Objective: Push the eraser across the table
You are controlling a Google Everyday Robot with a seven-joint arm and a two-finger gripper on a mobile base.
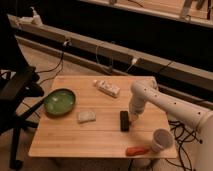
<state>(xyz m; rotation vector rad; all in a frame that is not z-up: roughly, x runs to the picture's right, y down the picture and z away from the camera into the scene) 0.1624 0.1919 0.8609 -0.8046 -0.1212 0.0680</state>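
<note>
- Now the gripper (133,119) sits low at the eraser's (124,120) right side, touching or nearly so.
- Judged step: mid-push; next, a steady leftward sweep keeping contact square.
- Eraser lies right of centre on the table (75,137), with the grey pad (86,116) and green bowl (59,101) further left.
- Paper cup (161,140) stands near the front-right corner.

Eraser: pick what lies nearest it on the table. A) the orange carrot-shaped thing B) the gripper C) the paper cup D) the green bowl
B: the gripper is right beside the eraser, at its right edge on the table, closer than anything else.
</note>
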